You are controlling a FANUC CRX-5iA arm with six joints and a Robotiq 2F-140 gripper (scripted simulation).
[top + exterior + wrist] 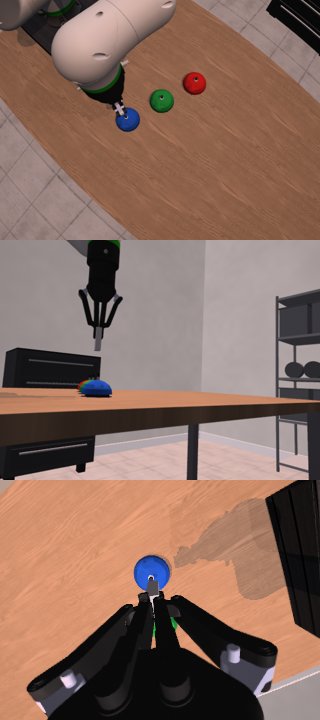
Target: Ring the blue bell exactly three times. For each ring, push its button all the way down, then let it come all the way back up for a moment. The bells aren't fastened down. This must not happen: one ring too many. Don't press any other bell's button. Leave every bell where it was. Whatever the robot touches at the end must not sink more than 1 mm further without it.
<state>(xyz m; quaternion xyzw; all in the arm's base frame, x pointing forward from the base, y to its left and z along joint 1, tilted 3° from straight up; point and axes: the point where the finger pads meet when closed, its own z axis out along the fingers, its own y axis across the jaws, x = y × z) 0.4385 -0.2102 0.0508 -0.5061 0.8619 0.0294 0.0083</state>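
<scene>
The blue bell (pixel 127 119) stands on the wooden table, nearest the table's near-left edge. It also shows in the side view (pixel 96 389) and in the wrist view (pixel 151 572). Its small button (pixel 126 117) is up and free. My gripper (pixel 97 347) is shut and empty. It hangs well above the blue bell, almost straight over the button, with clear air between the fingertips and the button. In the overhead view the fingertips (pixel 120 110) lie just left of the button. In the wrist view the fingertips (pixel 153 586) point at the bell's centre.
The green bell (pixel 161 100) and the red bell (pixel 194 82) stand in a row beyond the blue one. A black cabinet (pixel 51 369) stands behind the table. A metal shelf (pixel 297 369) stands at the right.
</scene>
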